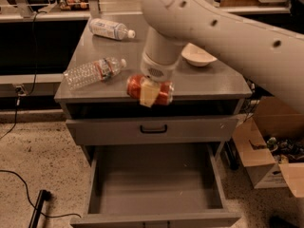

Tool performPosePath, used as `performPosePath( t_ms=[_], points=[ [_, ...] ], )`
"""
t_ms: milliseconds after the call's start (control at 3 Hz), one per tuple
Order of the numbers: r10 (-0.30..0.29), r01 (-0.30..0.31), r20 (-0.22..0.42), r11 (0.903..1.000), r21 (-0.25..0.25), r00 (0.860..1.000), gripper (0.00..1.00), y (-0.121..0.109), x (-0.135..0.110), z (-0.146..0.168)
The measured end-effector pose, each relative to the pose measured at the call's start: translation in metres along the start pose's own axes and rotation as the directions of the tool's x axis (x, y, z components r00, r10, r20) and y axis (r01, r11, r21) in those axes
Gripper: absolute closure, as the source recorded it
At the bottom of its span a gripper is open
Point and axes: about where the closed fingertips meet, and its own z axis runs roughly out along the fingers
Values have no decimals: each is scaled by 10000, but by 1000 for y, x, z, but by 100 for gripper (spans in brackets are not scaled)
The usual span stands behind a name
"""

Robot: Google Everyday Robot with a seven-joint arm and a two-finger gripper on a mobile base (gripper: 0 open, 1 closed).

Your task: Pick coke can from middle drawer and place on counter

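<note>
Middle drawer (156, 184) gapes open nearest the camera. Above it, the gripper (149, 91) is clenched on the coke can (134, 86), held sideways at the counter's (213, 80) front edge. Two clear bottles (94, 71) and a bowl (198, 55) lie beyond.

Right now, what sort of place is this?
Probably a lab or workshop: a grey drawer cabinet, loose cables on the speckled floor, a cardboard box. The gripper holds the coke can over the counter.

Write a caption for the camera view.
The gripper holds the coke can sideways at the front edge of the counter, above the open middle drawer.
</note>
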Motion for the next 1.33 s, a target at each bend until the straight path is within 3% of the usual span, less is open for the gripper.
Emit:
performPosePath(
  t_ms=[333, 667, 1000, 1333],
  points=[
    [972, -961, -83, 9914, 889, 9952, 100, -31, -35, -5],
    [959, -948, -81, 9915, 891, 9954, 100, -31, -35, -5],
    [1319, -1359, 439, 9847, 1092, 9903, 100, -31, -33, -11],
    [2533, -2751, 1684, 9536, 1220, 9526, 100, -46, -19, -22]
  ],
)
